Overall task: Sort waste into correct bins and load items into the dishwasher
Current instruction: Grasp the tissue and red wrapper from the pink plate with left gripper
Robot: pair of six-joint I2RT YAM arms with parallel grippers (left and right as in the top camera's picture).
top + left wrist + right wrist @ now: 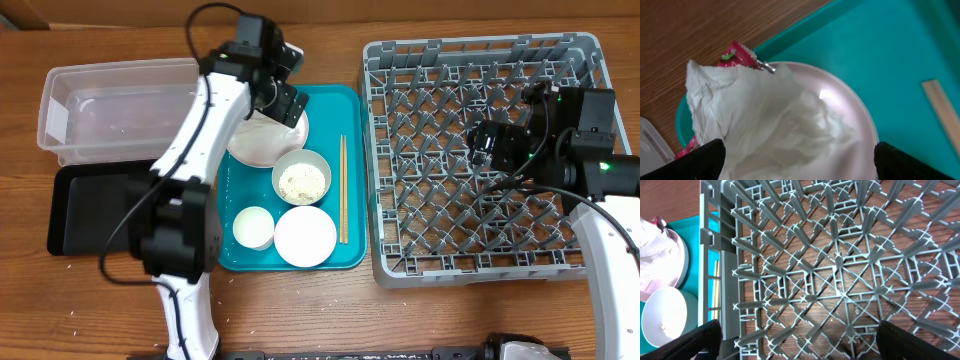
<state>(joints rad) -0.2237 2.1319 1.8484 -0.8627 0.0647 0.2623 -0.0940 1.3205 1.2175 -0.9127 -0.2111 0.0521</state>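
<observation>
The crumpled white napkin [765,120] with red scraps [737,55] lies on the pale pink plate [855,120] at the back of the teal tray [350,110]. My left gripper [800,167] is open, its fingers wide apart on either side of the napkin; in the overhead view it [285,98] hovers over the plate [255,145]. A white bowl with rice crumbs [301,178], a small white cup [253,227], another white bowl [305,237] and the chopsticks [342,190] lie on the tray. My right gripper [490,145] is open and empty above the grey dish rack [480,250].
The clear tub [110,105] stands at the back left, the black tray [85,205] in front of it. The right wrist view shows the rack's pegs [830,265], the plate's edge [682,260] and a bowl [662,322]. The table's front left is bare.
</observation>
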